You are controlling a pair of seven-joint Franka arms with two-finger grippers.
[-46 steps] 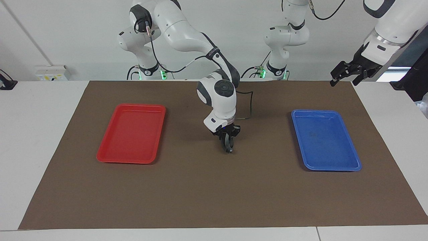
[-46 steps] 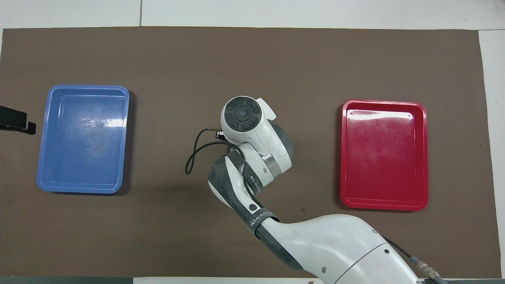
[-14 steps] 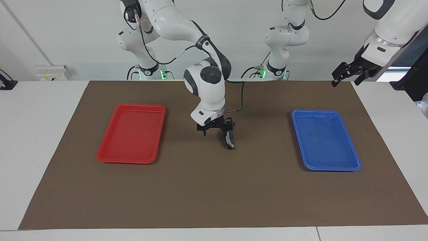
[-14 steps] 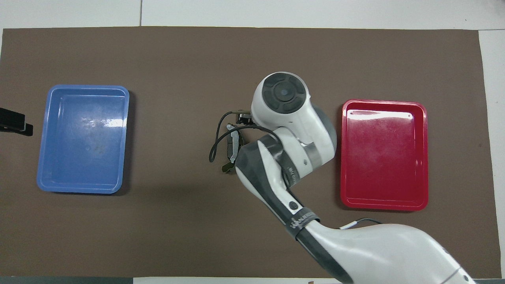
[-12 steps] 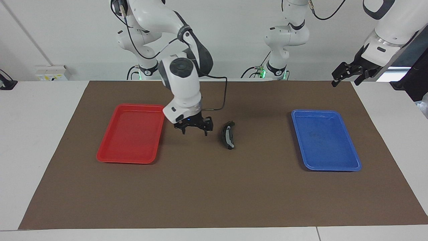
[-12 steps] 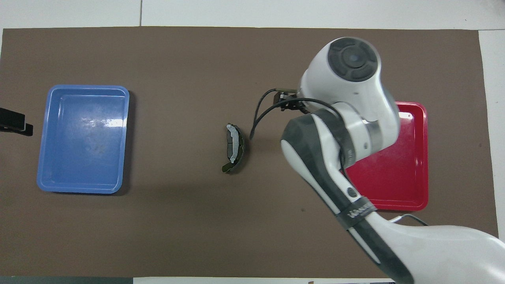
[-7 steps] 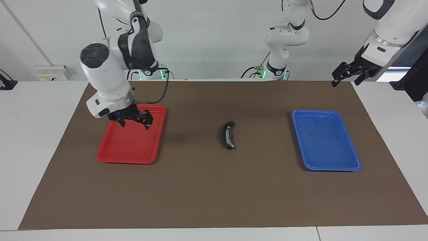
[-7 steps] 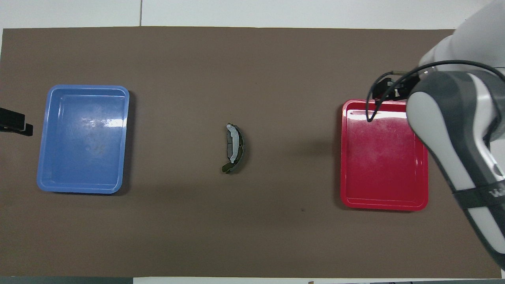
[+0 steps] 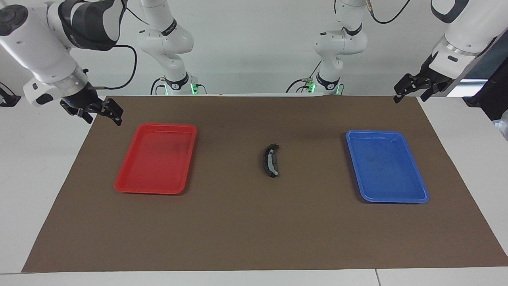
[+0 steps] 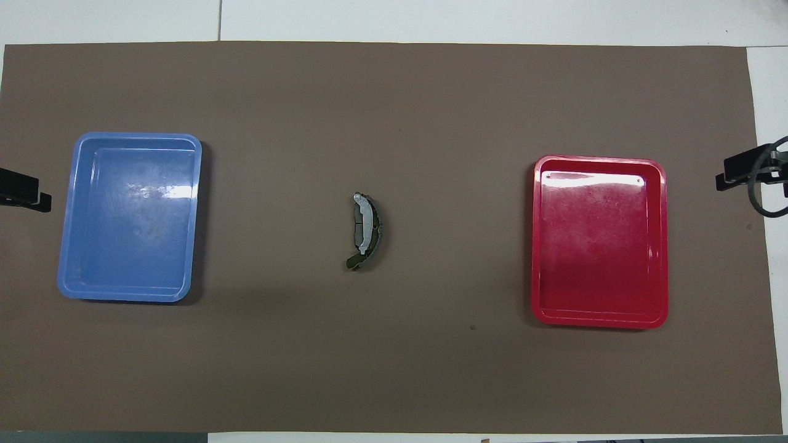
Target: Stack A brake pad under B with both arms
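The two brake pads lie together as one small pile [image 9: 270, 161] in the middle of the brown mat, between the trays. B, the curved black pad with a light strip [image 10: 365, 229], faces up. A straight dark grey edge with a faint line, the A brake pad [image 10: 356, 225], shows along B's inner side, apparently beneath it. My right gripper [image 9: 103, 116] is open and empty, up over the mat's edge beside the red tray; one finger [image 10: 742, 168] shows in the overhead view. My left gripper [image 9: 408, 94] is open and empty, waiting over the mat's edge at its own end.
An empty red tray [image 9: 125, 183] [image 10: 538, 246] lies toward the right arm's end. An empty blue tray [image 9: 420, 195] [image 10: 69, 246] lies toward the left arm's end. The brown mat [image 9: 246, 234] covers most of the white table.
My right gripper has let go of the pads at the mat's middle, risen and swung away over the red tray to the mat's edge. The pads stay put. The left arm has not moved.
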